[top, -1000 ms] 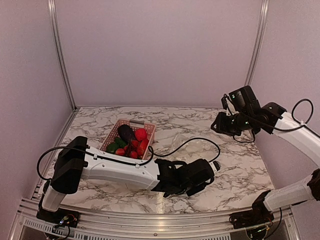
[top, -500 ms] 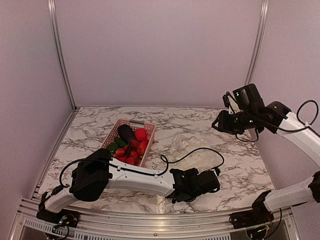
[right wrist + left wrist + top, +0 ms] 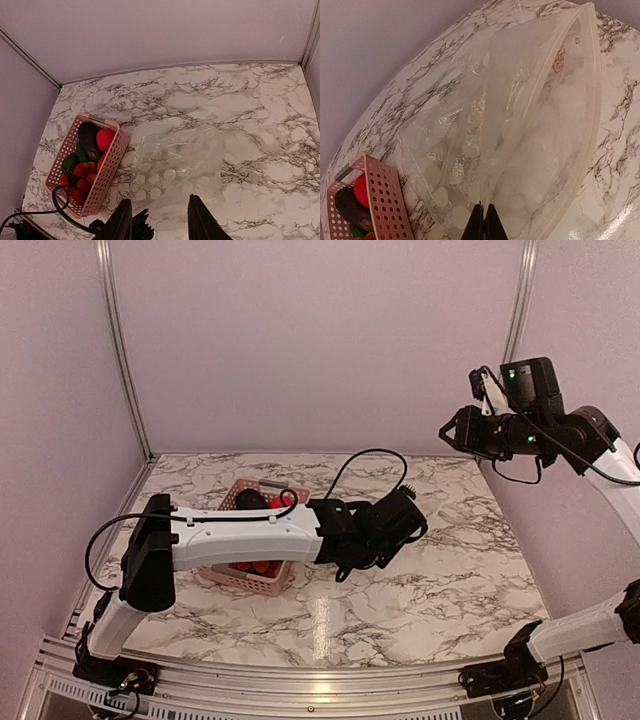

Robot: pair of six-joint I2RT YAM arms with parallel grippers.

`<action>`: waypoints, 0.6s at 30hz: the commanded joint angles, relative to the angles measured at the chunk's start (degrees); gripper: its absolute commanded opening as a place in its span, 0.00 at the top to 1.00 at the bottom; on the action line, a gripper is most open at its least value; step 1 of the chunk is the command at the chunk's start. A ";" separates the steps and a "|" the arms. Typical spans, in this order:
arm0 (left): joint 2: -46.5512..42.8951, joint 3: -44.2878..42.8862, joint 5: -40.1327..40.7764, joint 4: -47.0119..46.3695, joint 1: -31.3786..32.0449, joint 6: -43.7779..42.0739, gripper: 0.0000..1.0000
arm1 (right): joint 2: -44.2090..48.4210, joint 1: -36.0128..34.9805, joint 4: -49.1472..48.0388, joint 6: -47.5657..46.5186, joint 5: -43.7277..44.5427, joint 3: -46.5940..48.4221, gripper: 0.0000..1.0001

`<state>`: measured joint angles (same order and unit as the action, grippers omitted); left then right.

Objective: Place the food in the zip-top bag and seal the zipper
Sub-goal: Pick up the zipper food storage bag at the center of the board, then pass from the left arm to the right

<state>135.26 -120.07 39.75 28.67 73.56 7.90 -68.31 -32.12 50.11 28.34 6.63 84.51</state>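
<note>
The zip-top bag [image 3: 175, 167] is held up off the marble by my left gripper, clear with faint white dots. It fills the left wrist view [image 3: 520, 130], with the zipper [image 3: 596, 100] as a whitish strip down its right edge. My left gripper [image 3: 484, 226] is shut, and a fold of the bag's film runs up from between its tips. In the top view the left gripper [image 3: 400, 512] and arm hide the bag. The food sits in the pink basket [image 3: 107, 172]: eggplant [image 3: 89, 140], tomato [image 3: 105, 139], small red pieces [image 3: 80, 172], green pieces [image 3: 70, 161]. My right gripper [image 3: 160, 220] is open and empty, high above the table at the right [image 3: 455, 430].
The pink basket [image 3: 262, 585] stands left of centre, partly behind my left forearm, and shows at the lower left of the left wrist view [image 3: 382, 200]. A black cable [image 3: 370, 455] loops over the left arm. Pale walls close the table on three sides.
My left arm has swung from the table's front edge back toward the middle, holding the bag. My right arm has risen.
</note>
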 commanded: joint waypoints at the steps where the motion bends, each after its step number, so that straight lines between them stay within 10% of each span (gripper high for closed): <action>1: -12.11 -1.73 -4.97 4.31 -4.55 14.09 1.00 | -2.73 0.48 -0.14 -3.00 2.12 6.11 0.64; 18: -19.04 5.80 -20.84 0.91 -15.32 35.59 1.00 | -20.89 -1.94 -5.17 -4.13 -10.37 15.87 0.62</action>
<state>115.52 -116.25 23.73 31.38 59.94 38.89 -89.17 -32.53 46.50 23.81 -0.99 97.78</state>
